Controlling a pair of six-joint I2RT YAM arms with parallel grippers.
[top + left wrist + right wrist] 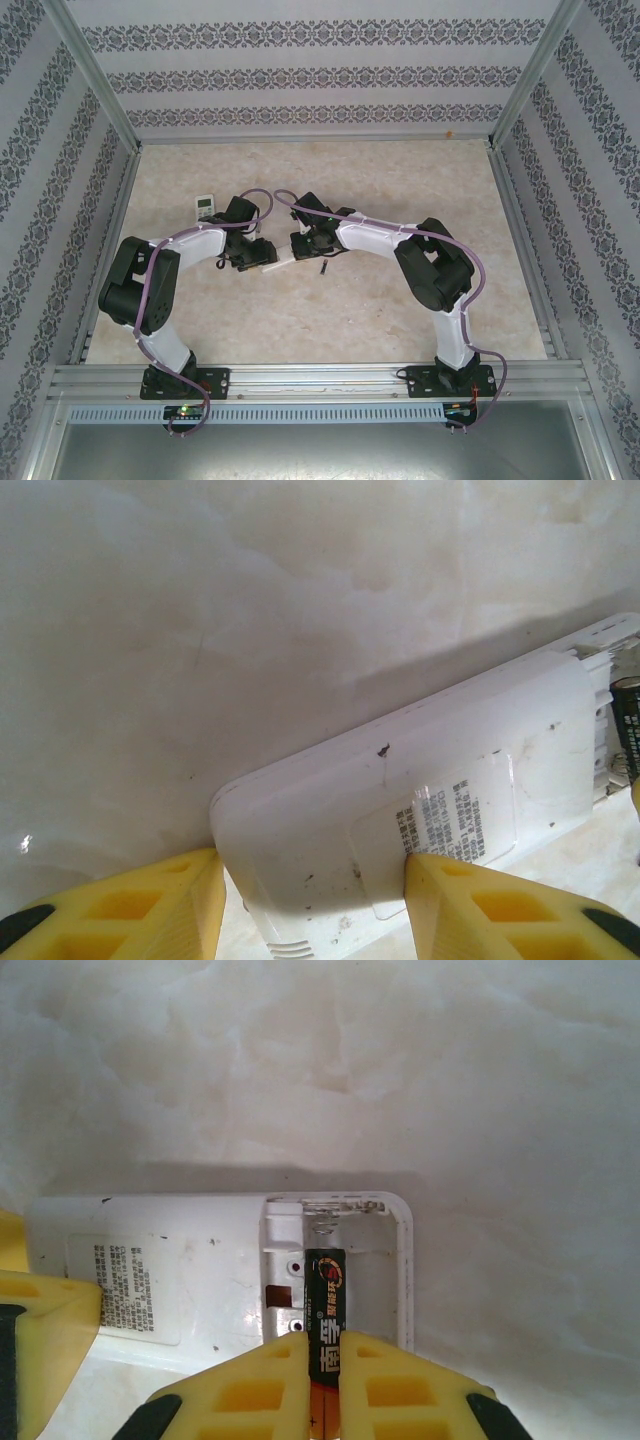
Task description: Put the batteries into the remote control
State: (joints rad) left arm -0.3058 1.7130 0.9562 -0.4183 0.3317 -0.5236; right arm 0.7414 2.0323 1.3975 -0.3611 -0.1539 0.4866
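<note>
The white remote control (400, 790) lies back side up on the table, and my left gripper (310, 880) is shut on its closed end, one yellow finger at the short edge and the other at the near long side. At the other end the battery compartment (365, 1260) stands uncovered. My right gripper (322, 1360) is shut on a black and copper battery (324, 1295), whose tip sits inside the compartment just below the spring. From above, the remote control (275, 258) spans the gap between the left gripper (250, 255) and the right gripper (305, 245). Another battery (325, 267) lies loose on the table next to the right gripper.
A small white device with a display (205, 207) lies behind the left arm. Patterned walls and metal rails (110, 230) enclose the marble-look tabletop. Open table stretches in front of and to the right of the arms.
</note>
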